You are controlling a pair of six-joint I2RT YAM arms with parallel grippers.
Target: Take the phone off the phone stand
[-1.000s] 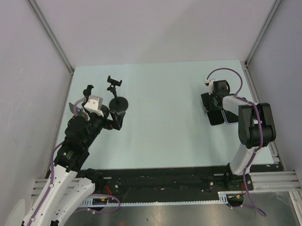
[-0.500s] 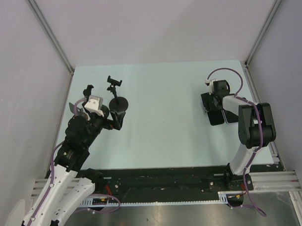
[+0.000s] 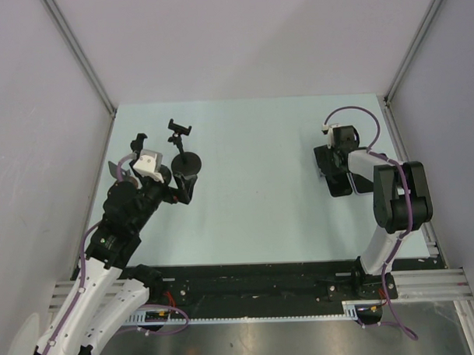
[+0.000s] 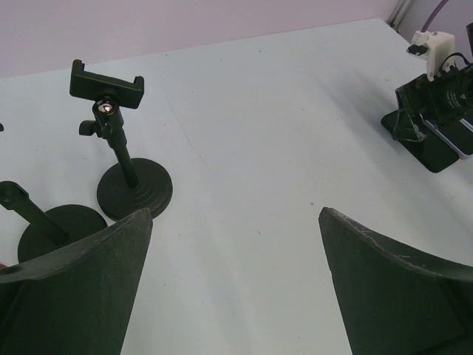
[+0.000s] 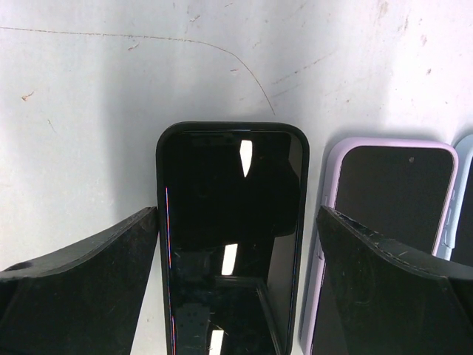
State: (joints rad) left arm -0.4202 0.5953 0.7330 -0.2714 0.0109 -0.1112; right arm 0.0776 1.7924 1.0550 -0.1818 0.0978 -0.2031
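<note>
The black phone stand [image 3: 181, 145] stands at the table's left, its clamp [image 4: 106, 80] holding nothing. The black phone [image 5: 233, 192] lies flat, screen up, on the table at the right [image 3: 340, 187]. My right gripper [image 5: 236, 214] hangs open low over it, one finger on each side, with a gap showing at the right finger. From above, the right gripper [image 3: 332, 168] sits over the phone's far end. My left gripper [image 4: 235, 214] is wide open with nothing between its fingers, just in front of the stand's base [image 4: 135, 191].
A second black stand [image 4: 52, 222] is at the far left beside my left finger. A lilac-cased phone [image 5: 392, 192] lies flat right next to the black one, with the edge of a pale blue one [image 5: 467, 192] beyond it.
The right gripper's fingers have spread wider apart around the black phone lying on the table. The left arm has not moved.
</note>
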